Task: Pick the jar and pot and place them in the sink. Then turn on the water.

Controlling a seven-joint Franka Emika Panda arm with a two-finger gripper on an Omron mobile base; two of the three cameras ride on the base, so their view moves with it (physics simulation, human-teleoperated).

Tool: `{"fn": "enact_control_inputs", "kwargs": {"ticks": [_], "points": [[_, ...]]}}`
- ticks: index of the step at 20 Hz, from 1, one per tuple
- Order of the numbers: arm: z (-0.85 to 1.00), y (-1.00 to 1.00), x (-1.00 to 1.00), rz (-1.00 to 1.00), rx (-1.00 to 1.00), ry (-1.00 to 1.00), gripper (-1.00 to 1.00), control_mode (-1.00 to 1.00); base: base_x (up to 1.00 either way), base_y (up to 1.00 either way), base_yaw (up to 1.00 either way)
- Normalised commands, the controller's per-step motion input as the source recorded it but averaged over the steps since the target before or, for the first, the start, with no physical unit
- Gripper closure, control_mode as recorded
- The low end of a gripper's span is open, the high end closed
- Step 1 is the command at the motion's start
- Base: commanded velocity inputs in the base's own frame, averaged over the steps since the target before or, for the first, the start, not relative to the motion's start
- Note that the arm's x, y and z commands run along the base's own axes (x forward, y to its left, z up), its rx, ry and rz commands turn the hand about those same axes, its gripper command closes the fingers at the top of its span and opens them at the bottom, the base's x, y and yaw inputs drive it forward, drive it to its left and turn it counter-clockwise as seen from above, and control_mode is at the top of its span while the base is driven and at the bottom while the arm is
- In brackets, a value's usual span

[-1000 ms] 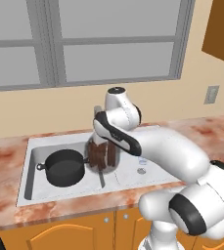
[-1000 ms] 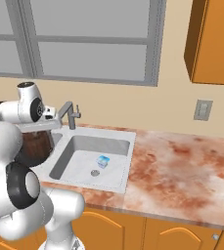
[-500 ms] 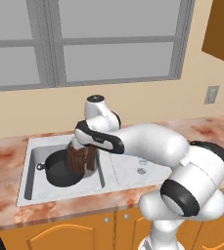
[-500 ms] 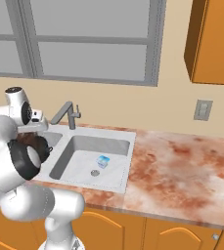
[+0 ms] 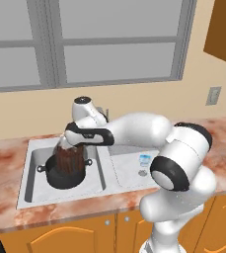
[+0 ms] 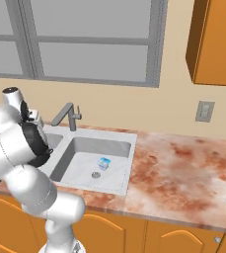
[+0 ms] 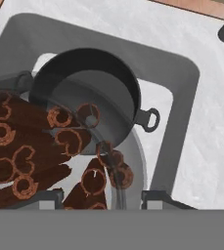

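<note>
In the left base view my gripper point(image 5: 68, 147) is shut on the jar point(image 5: 69, 158), a clear glass jar with dark reddish-brown contents. It hangs right over the black pot point(image 5: 65, 176), which sits in the left basin of the grey sink point(image 5: 31, 196). Whether jar and pot touch is unclear. The hand view looks through the jar point(image 7: 35, 156) between my gripper point(image 7: 102, 197) fingers, down at the pot point(image 7: 91, 88) with its loop handle and the sink point(image 7: 182, 97) wall. The faucet point(image 6: 67, 114) stands at the back edge; no stream runs from it.
A small blue-and-white object point(image 5: 144, 159) lies in the right basin, near the drain point(image 6: 96, 174). Marbled counter point(image 6: 183, 168) stretches to the right of the sink. A window and wall rise behind, with an outlet point(image 6: 204, 111) and a wooden cabinet point(image 6: 215, 44) at right.
The arm has swung left with the jar, from over the divider between the basins to over the left basin, above the pot. The pot has stayed put.
</note>
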Motion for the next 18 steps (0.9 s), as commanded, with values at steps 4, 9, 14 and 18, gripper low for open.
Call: {"fn": "enact_control_inputs", "kwargs": {"ticks": [4, 9, 14, 18], "points": [[-0.14, 0.19, 0.51, 0.00, 0.00, 0.00, 1.00, -1.00, 0.00, 0.00, 0.00], [-0.25, 0.18, 0.32, 0.00, 0.00, 0.00, 1.00, -1.00, 0.00, 0.00, 0.00], [-0.36, 0.04, 0.18, 0.00, 0.00, 0.00, 1.00, -1.00, 0.00, 0.00, 0.00], [-0.23, 0.03, 0.24, 0.00, 0.00, 0.00, 1.00, -1.00, 0.00, 0.00, 0.00]]}}
